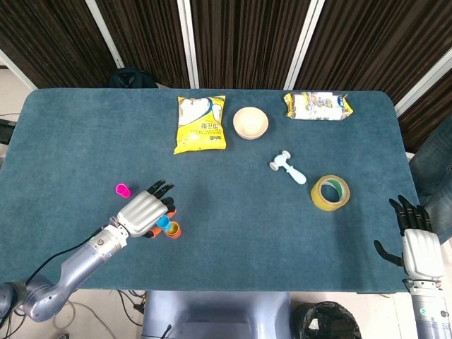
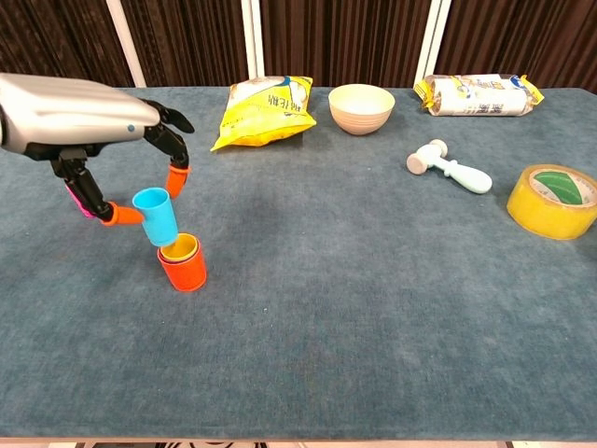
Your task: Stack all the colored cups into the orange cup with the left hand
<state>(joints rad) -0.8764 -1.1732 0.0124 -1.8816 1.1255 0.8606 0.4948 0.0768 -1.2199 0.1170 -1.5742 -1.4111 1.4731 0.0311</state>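
Gripping the blue cup (image 2: 157,216), the left robot hand (image 2: 84,117) hovers above teal felt table (image 1: 233,226) before dark curtains (image 1: 247,35).

four cups (image 2: 157,216), two snack bags (image 1: 200,123)

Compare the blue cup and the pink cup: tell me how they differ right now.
The blue cup is held by the left robot hand, lifted and tilted over the orange cup; the pink cup stands alone on the table, untouched. In the chest view the blue cup shows fully, while the pink cup is mostly hidden behind the fingers. Both are small cups with openings upward.
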